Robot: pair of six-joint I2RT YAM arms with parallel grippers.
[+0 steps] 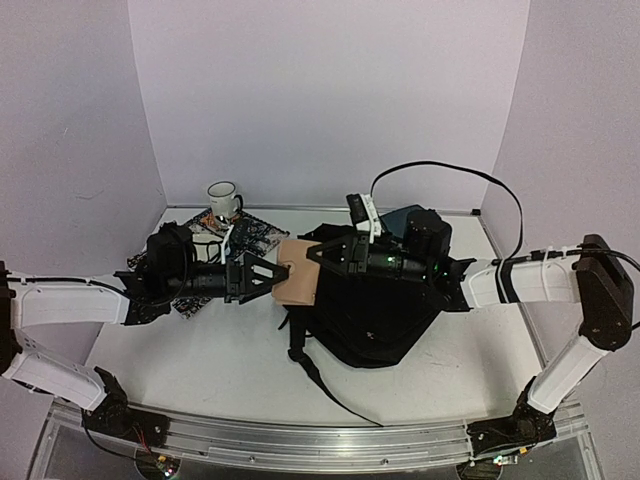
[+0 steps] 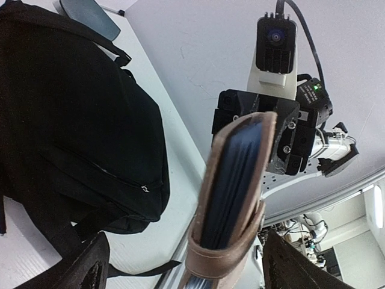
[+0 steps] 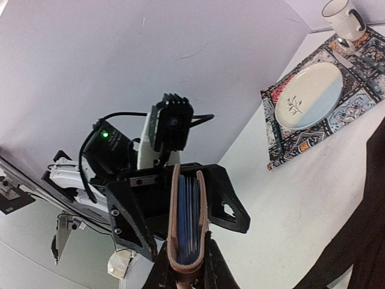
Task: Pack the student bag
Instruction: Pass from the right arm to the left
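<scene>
Clamping tan notebook (image 1: 297, 284), right gripper (image 3: 187, 268) — left gripper (image 2: 189, 253) spread around it, plate (image 3: 308, 96) wrist-view only.

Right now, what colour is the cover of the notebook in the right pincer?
The notebook cover is tan brown; the right wrist view shows it best.

A tan leather notebook (image 2: 231, 198) with blue page edges stands on edge in mid-frame. It sits between the spread fingers (image 2: 90, 268) of the left hand (image 2: 192, 265), touching neither. The right hand (image 2: 264, 129) clamps its far end. To the left, the black student bag (image 2: 66, 120) lies slumped on the white worktop (image 2: 186, 174), with a dark-teal pad (image 2: 90, 15) beyond it.
</scene>
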